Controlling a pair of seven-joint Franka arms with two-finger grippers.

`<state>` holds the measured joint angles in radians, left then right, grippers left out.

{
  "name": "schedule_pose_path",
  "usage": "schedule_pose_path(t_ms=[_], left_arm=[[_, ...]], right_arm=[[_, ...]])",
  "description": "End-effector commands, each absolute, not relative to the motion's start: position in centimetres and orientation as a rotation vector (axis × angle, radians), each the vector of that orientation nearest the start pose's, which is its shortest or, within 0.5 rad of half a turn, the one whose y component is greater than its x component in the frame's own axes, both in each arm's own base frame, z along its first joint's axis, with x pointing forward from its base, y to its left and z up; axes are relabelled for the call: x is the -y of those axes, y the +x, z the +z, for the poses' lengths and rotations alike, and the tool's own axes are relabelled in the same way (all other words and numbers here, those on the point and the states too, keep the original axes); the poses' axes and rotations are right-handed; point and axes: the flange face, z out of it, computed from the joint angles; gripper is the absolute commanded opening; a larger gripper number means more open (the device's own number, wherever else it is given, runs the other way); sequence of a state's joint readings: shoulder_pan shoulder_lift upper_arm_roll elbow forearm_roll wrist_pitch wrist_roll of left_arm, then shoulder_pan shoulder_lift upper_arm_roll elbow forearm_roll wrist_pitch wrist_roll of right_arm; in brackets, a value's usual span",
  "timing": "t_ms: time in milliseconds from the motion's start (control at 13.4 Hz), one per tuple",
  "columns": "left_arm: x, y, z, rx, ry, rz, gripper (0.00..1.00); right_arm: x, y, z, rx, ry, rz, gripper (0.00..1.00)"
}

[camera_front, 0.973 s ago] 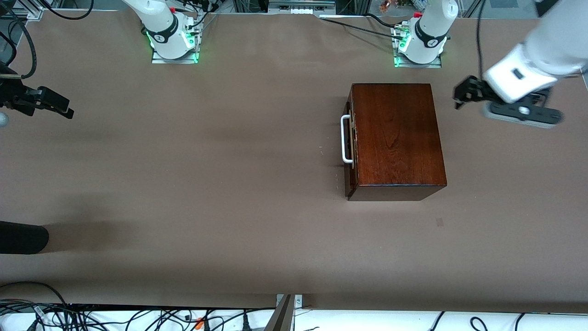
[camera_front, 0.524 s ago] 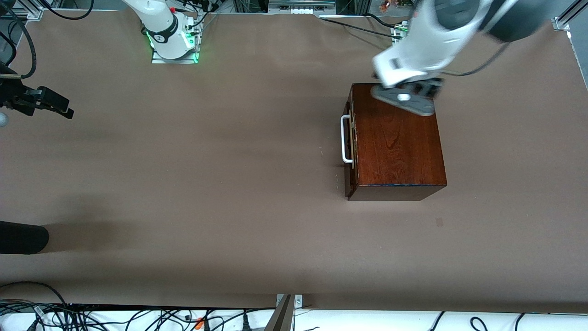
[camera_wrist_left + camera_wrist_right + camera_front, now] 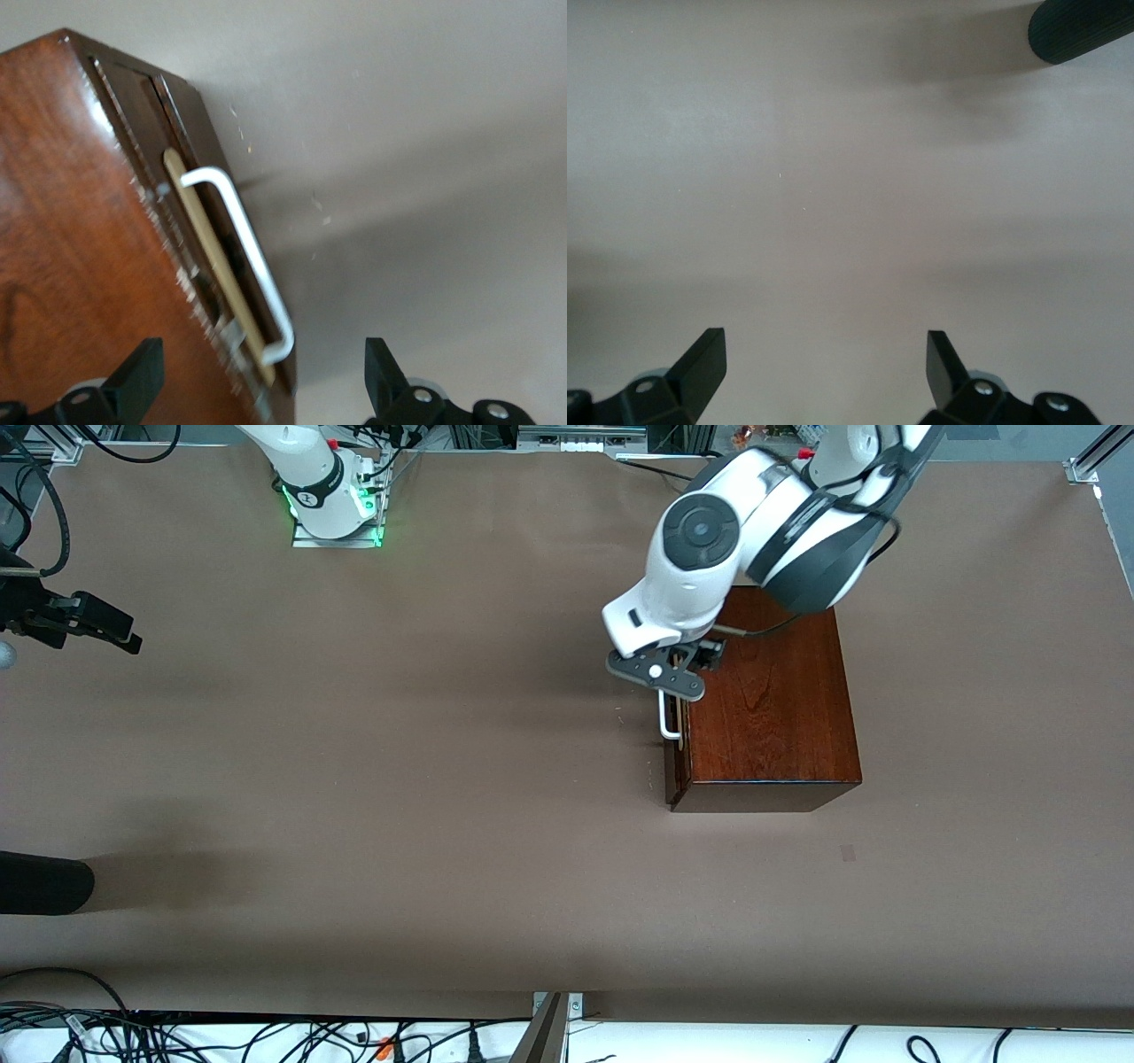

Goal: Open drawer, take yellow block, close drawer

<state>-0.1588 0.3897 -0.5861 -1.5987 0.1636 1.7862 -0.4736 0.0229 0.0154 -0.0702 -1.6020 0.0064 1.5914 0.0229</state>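
1. The wooden box [image 3: 771, 717] is seen right of centre in the front view, resting on the brown table [image 3: 399, 779].
2. The drawer [image 3: 675, 735] is shown shut, or nearly so, in the box's face turned toward the right arm's end of the table; its white handle [image 3: 248, 257] is fully seen in the left wrist view.
3. The left hand [image 3: 678, 666] is held over the handle, with its fingers [image 3: 133, 376] spread apart and nothing gripped.
4. The right hand [image 3: 89, 624] is parked at the upper left edge of the front view, waiting; its fingers [image 3: 704, 363] are spread apart over bare table.
5. The yellow block is not visible in any view.
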Motion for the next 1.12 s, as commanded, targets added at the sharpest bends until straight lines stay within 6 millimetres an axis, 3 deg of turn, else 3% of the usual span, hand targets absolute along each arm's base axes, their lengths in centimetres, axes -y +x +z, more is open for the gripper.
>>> schedule_pose_path(t_ms=[0,299,524,673,1048], left_arm=[[42.3,50.5,40.2,-0.351,-3.038,0.145,1.0],[44.7,48.6,34.8,-0.298,-2.955,0.114,1.0],[45.0,46.1,31.6,-0.245,-2.85,0.061,1.0],[44.5,45.5,30.2,-0.219,-2.79,0.001,1.0],[43.6,46.3,29.8,-0.192,-2.783,-0.001,1.0]], right_arm=[[2.7,55.7,61.0,-0.101,-3.134,0.041,1.0],[2.7,55.7,61.0,-0.099,-3.134,0.041,1.0],[2.7,55.7,60.9,-0.099,-3.134,0.043,1.0],[2.7,55.7,60.9,-0.099,-3.134,0.043,1.0],[2.7,55.7,60.9,-0.096,-3.134,0.045,1.0]])
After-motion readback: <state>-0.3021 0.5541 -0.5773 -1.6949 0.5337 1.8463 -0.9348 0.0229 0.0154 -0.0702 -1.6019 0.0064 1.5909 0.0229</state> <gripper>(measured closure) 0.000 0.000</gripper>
